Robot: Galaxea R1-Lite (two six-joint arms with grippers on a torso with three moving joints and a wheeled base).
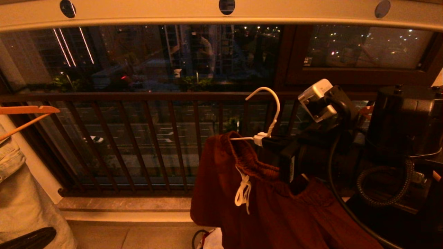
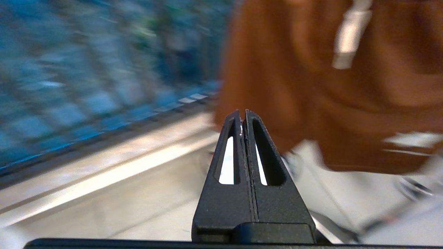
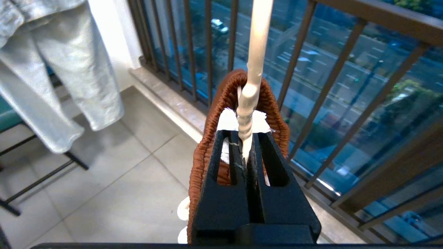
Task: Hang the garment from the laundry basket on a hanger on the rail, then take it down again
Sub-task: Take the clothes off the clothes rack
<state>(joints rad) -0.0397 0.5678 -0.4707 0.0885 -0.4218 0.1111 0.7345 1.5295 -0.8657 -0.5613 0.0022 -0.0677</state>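
Note:
The rust-brown garment [image 1: 263,207] hangs by its gathered waistband on the white wire hanger [image 1: 273,103], whose hook is free in the air well below the cream rail [image 1: 138,15]. My right gripper [image 1: 264,140] is shut on the hanger's twisted neck, which the right wrist view shows pinched at the right gripper [image 3: 244,133] with the hanger [image 3: 256,52] rising from it and the waistband [image 3: 211,138] looped around. My left gripper [image 2: 242,112] is shut and empty, low beside the garment [image 2: 311,86]. A white edge of the laundry basket [image 1: 213,242] shows under the garment.
The dark barred railing [image 1: 138,138] and a stone sill [image 1: 124,204] run across ahead. Light jeans [image 1: 14,173] hang at the left under an orange wooden hanger [image 1: 27,110]. A dark shape [image 1: 31,238] lies in the bottom left corner. Tiled floor [image 3: 121,193] lies below.

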